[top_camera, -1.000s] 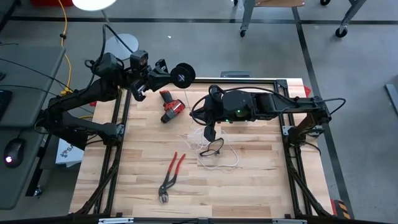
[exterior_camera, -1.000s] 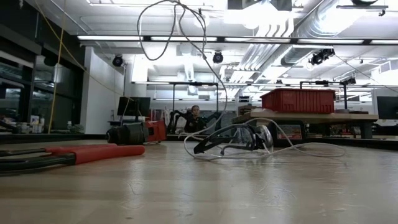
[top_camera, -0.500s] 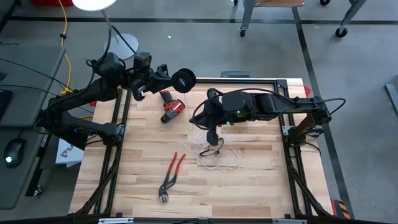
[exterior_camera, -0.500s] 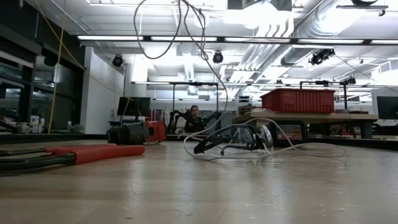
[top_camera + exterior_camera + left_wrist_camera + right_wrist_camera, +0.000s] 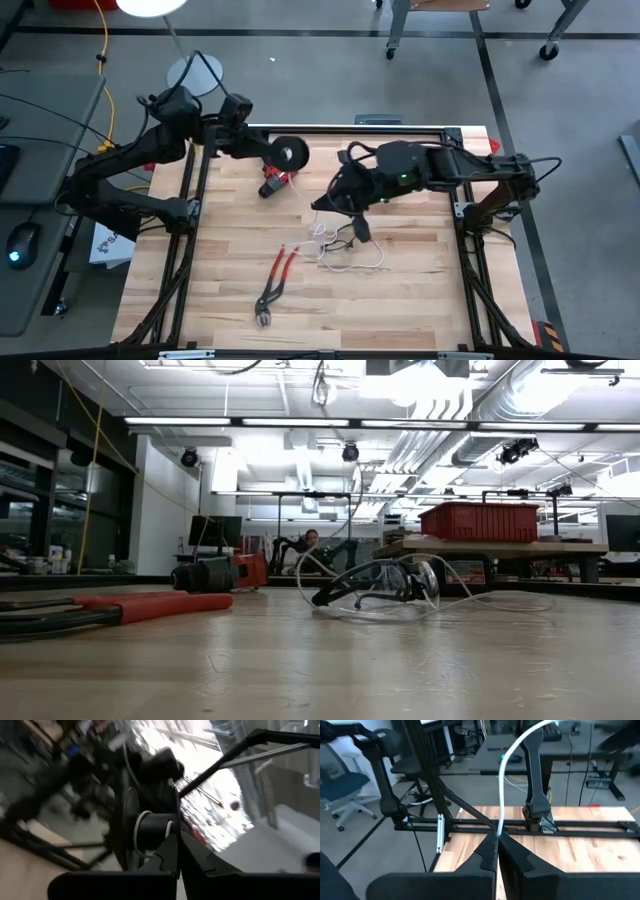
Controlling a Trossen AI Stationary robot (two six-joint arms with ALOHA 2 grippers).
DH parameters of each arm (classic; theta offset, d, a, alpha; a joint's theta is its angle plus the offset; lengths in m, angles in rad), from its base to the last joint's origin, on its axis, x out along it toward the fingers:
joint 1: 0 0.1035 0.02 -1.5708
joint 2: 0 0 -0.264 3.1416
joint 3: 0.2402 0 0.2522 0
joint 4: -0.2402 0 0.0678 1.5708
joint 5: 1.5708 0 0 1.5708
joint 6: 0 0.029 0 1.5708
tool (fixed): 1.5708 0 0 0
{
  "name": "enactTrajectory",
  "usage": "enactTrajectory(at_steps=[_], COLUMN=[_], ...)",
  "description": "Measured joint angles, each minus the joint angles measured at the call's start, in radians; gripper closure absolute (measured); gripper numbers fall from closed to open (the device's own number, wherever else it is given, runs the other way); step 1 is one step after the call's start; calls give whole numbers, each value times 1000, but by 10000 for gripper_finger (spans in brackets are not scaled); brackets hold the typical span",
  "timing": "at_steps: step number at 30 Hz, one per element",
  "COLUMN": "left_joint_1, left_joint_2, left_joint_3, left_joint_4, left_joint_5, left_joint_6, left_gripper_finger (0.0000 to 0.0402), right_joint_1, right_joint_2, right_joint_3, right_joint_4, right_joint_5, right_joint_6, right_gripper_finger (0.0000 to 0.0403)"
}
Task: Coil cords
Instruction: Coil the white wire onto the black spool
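In the high view, the left gripper point(image 5: 272, 150) sits in the upper middle-left of the frame, above the far edge of the light wooden slatted table point(image 5: 420, 300), and its fingers are clamped on the small black round spool point(image 5: 291, 152). The left wrist view shows the same spool point(image 5: 150, 827) close up, held edge-on between the dark fingers point(image 5: 167, 862), with a few turns of cord on its core.

The right gripper point(image 5: 361, 228) hangs over the centre of the table, just right of the frame's middle. In the right wrist view its fingers point(image 5: 487, 855) are pressed together on the thin white string-like cord point(image 5: 507, 775), which rises from the fingertips and arcs toward the top of that frame.

The loose rest of the cord point(image 5: 350, 258) lies in a tangle on the table below and left of the right gripper, looping around a pair of clear safety glasses with dark arms point(image 5: 341, 240). The low view shows those glasses point(image 5: 385, 585) at mid-frame with white cord point(image 5: 490, 600) trailing to their right.

Red-handled pliers point(image 5: 274, 282) lie in the lower middle-left of the table. A red and black power tool point(image 5: 275, 182) lies near the table's far edge, just below the spool.
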Motion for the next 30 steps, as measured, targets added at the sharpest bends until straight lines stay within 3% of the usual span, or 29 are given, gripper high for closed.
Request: enactTrajectory(at_steps=[9, 22, 30], left_joint_1=[-85, -166, -174], left_joint_2=[-6, 61, 139], left_joint_3=[0, 0, 0], left_joint_4=[-128, -130, 166], left_joint_5=[125, 134, 154], left_joint_6=[-129, -137, -232], left_gripper_finger=[401, 401, 401], right_joint_1=[-12, -85, -101], right_joint_2=[-64, -49, -33], right_joint_3=[1, -1, -2], right_joint_4=[-3, 108, 122], right_joint_5=[34, 48, 26], right_joint_6=[-40, -77, -87], right_gripper_finger=[403, 403, 403])
